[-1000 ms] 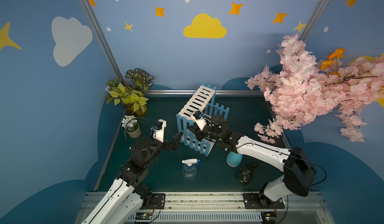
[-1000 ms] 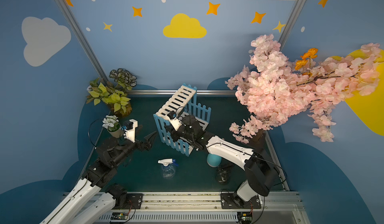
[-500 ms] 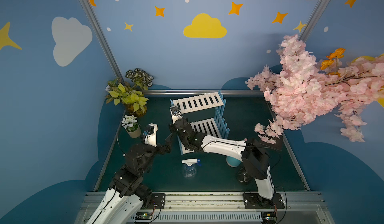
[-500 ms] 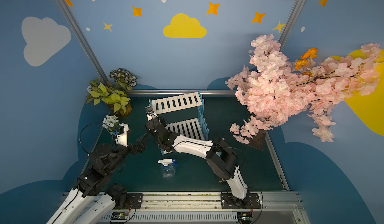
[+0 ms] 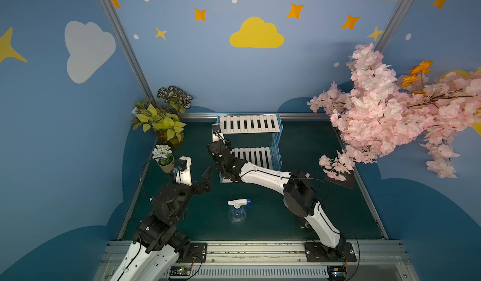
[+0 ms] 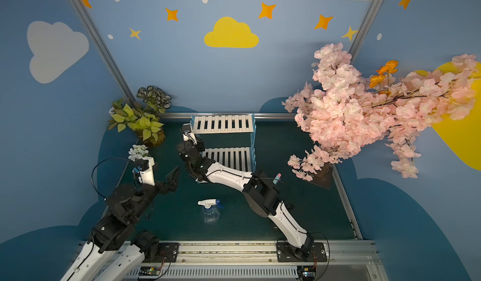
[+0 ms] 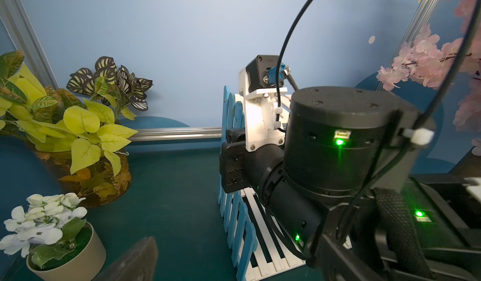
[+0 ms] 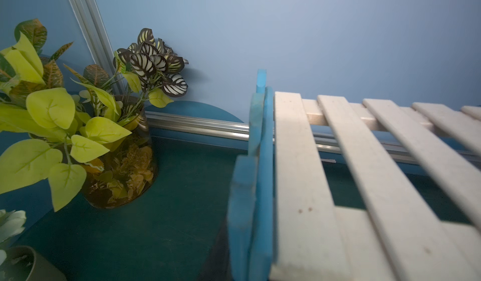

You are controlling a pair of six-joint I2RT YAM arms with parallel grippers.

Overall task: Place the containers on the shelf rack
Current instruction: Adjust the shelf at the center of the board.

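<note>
A second ago the two-tier shelf rack of white slats and light-blue picket side frames hung tilted and askew over the middle of the dark green desk. Now it stands upright and square to the back rail, though half a second ago it was still slightly askew. The right arm reaches to the rack's left side frame. The right jaws are clamped shut on that frame, and the rest of the rack extends to their right.

The left jaws gape wide with nothing in them. They have drawn back a little to the left since then.

The clear round-bellied bottle with a white trigger sprayer has not moved. It stands upright on the desk, nearer the robot's base than either jaws, right of the left jaws and well apart from both.

The teal bottle and the dark smoky bottle were in plain sight a second ago. The right arm's elbow now covers them, and only the pink spout tip peeks out.

Count:
- one rack, with two slatted shelves and two side frames
- one bottle in full view
- one beige pot of white flowers, just left of the left jaws
- one pink blossom branch, far right of the right jaws
</note>
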